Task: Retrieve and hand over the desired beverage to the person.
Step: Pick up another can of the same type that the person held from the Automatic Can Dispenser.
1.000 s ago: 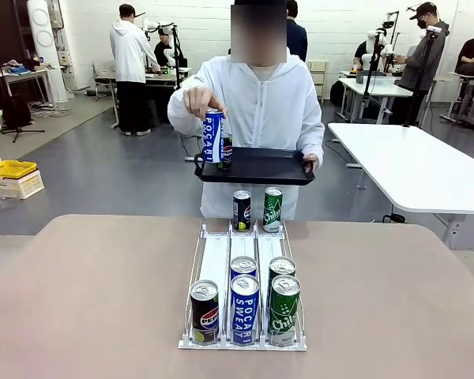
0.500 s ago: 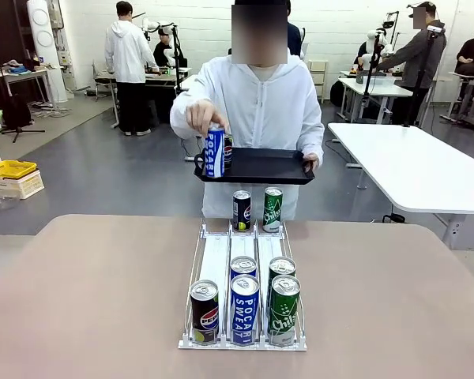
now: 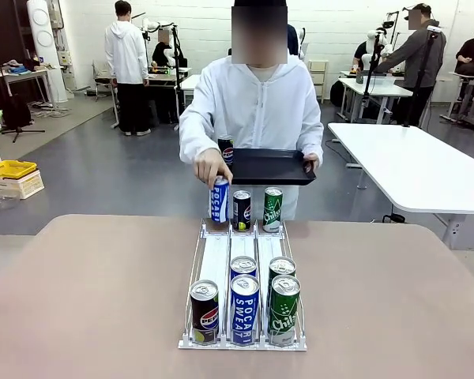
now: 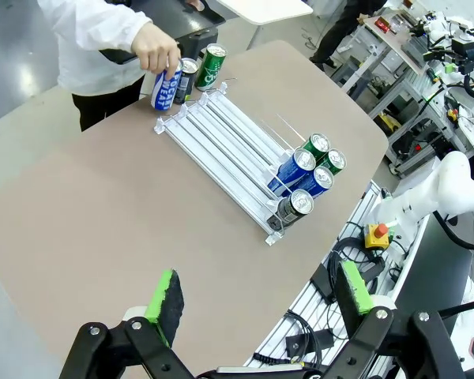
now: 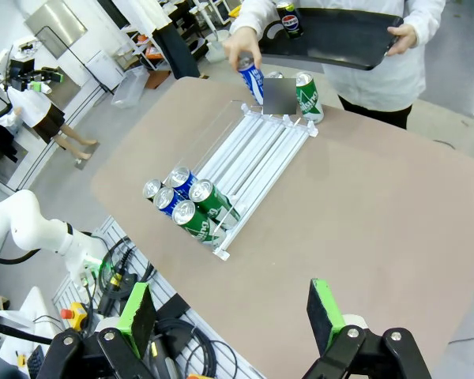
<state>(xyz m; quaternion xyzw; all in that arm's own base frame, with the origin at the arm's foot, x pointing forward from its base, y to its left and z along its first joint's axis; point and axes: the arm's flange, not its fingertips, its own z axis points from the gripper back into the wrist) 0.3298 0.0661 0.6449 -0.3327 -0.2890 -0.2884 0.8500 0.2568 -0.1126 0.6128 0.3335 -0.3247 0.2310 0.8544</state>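
Nearest me, the left gripper (image 4: 261, 294) hangs above the table (image 3: 79, 300), its green pads spread wide with nothing between them. The right gripper (image 5: 229, 314) stands open and empty too. At 12 o'clock lies the white rack (image 3: 213, 260). Across its near end stand a Pepsi can (image 3: 205, 312) at 11 o'clock, a Pocari Sweat can (image 3: 245, 308) in the middle and a green can (image 3: 284, 309) at 1 o'clock. Farther on, the person (image 3: 261, 103) grips a blue can (image 3: 219, 200) by its top with one hand (image 3: 212, 167), at the far end of the left lane, just beside a dark can (image 3: 242, 210). I can't tell if it has touched down. The other hand (image 3: 310, 164) holds a black tray (image 3: 272, 166).
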